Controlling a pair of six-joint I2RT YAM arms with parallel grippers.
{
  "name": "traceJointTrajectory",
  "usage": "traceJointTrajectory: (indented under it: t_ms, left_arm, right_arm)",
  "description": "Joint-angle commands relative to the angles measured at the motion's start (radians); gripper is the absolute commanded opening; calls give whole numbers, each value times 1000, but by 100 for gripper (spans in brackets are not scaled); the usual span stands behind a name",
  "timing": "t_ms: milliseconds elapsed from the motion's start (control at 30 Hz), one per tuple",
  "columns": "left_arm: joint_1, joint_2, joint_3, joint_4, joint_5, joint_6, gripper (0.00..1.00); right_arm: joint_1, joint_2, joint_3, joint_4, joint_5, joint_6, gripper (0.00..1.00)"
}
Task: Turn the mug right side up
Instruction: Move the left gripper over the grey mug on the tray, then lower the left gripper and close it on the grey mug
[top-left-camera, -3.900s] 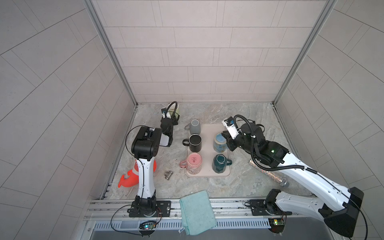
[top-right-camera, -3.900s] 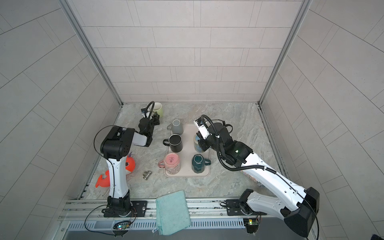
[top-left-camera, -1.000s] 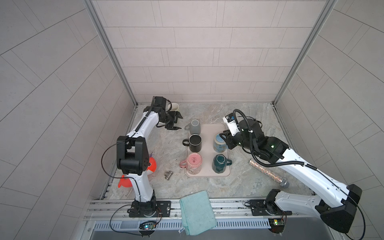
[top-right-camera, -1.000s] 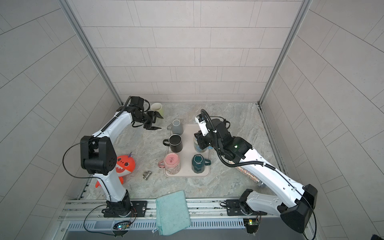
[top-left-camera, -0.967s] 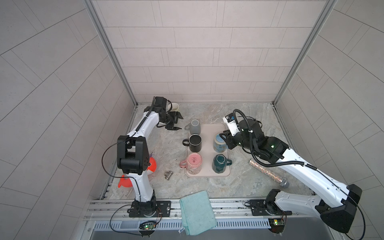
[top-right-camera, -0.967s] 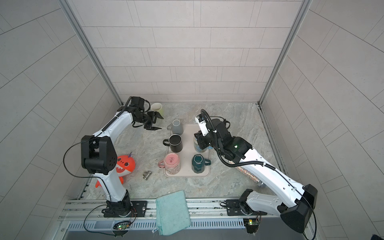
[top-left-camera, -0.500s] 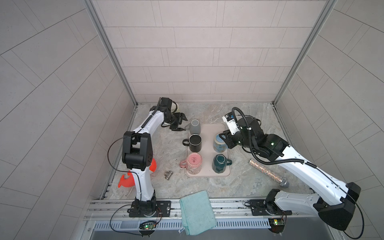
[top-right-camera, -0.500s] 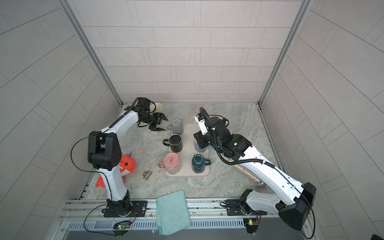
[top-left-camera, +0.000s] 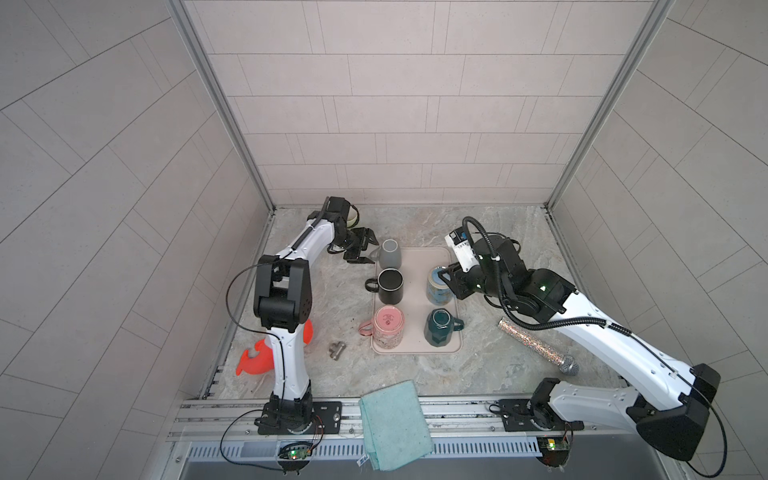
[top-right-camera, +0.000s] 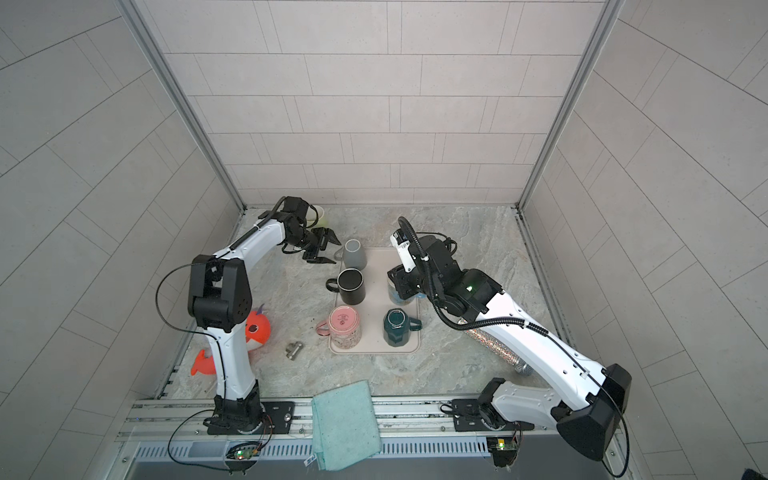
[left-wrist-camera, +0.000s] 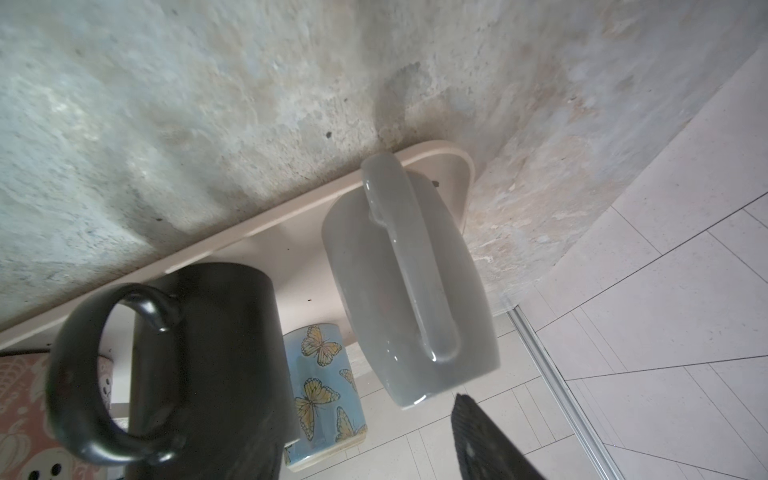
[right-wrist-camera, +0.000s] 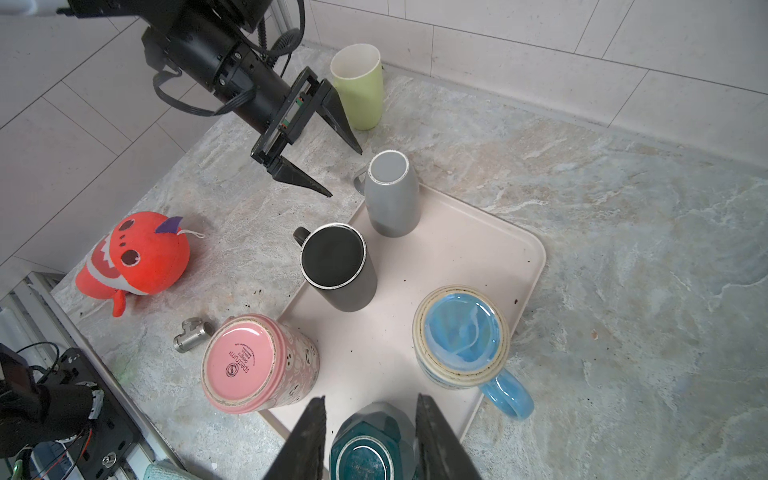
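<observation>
Marble tabletop (top-left-camera: 498, 232) with a pale tray (top-left-camera: 415, 266): the upside-down grey mug (top-left-camera: 390, 254) stands just ahead of the left pincer (top-left-camera: 373, 252), whose jaws gape empty (handle toward them). Best straddle the body squarely, clear of the black mug (top-left-camera: 390, 286), before clenching.

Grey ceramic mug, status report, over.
Left hand open, just short of the upside-down grey ceramic mug, handle facing it. Right hand open over the beige tray. Black ceramic mug stands close alongside; approach clear.

Left end effector (top-left-camera: 367, 249), jaws wide apart; right end effector (right-wrist-camera: 370, 399), jaws narrowly apart, pointing downward
</observation>
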Motion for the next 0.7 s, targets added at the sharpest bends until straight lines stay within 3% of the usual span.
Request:
traceJointTrajectory:
  t_ms: [0, 667]
  left_arm:
    - [-7, 29, 42, -35, -20, -12, 69]
    - [-16, 149, 150, -41, -55, -99, 69]
  right_arm:
    - [-5, -4, -19, -5, 5, 10, 38]
    - [-20, 25, -23, 0, -15, -9, 40]
